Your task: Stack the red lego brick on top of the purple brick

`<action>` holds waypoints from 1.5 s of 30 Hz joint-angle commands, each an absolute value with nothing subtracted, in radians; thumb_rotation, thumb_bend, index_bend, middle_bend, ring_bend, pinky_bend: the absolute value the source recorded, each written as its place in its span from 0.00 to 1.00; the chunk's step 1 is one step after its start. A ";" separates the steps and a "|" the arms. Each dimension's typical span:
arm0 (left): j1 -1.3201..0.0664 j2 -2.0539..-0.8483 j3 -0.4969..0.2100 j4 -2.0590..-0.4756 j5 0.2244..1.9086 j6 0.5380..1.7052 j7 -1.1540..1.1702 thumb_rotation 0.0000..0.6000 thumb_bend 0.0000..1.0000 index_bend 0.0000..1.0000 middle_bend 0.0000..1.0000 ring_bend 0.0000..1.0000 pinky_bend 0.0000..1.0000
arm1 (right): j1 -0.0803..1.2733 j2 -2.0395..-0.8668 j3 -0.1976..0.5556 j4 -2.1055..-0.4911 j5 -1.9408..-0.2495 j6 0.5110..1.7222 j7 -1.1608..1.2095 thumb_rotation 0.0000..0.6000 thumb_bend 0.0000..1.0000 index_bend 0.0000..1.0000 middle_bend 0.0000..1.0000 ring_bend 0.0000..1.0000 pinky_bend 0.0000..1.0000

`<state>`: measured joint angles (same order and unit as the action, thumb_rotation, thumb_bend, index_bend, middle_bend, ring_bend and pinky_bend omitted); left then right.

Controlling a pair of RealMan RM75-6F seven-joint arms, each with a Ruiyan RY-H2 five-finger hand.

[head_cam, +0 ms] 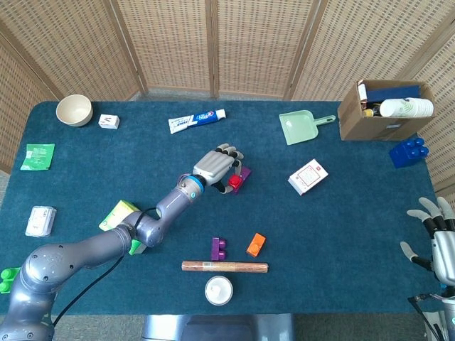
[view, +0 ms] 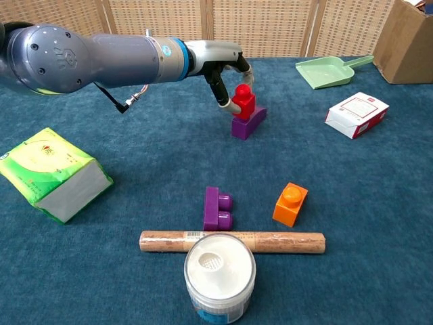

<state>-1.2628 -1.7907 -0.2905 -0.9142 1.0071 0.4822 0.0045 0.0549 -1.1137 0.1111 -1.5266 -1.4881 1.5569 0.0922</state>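
Left hand [view: 226, 68] grasping red brick [view: 243, 100] on purple brick [view: 247, 123] | right hand [head_cam: 435, 238] released, fingers apart

On the tabletop [head_cam: 341, 227], the left hand [head_cam: 215, 168] pinches a small brick [view: 243, 101] resting on a larger brick [view: 247, 123], with the dustpan [head_cam: 301, 127] behind and right, the card box [head_cam: 308, 176] right, and another brick [view: 218, 208] in front beside the roll [view: 232, 242].
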 commanded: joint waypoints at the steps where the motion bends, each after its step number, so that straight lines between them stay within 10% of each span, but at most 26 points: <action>1: -1.263 -1.794 -0.291 -0.909 1.009 0.479 0.000 1.00 0.37 0.50 0.18 0.10 0.00 | 0.054 -1.113 0.111 -1.527 -1.487 1.557 0.092 1.00 0.21 0.30 0.18 0.05 0.23; 27: -1.285 -1.805 -0.288 -0.890 0.964 0.455 0.042 1.00 0.36 0.46 0.16 0.09 0.00 | 0.042 -1.114 0.110 -1.519 -1.485 1.565 0.114 1.00 0.21 0.30 0.18 0.05 0.23; 45: -1.294 -1.763 -0.287 -0.946 0.905 0.452 0.070 1.00 0.36 0.08 0.00 0.00 0.00 | 0.035 -1.116 0.109 -1.516 -1.483 1.566 0.125 1.00 0.21 0.30 0.18 0.05 0.23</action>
<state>-1.2966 -1.7685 -0.2828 -0.9384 0.9045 0.4461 0.0736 0.0349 -1.1160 0.1092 -1.5161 -1.4830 1.5661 0.1251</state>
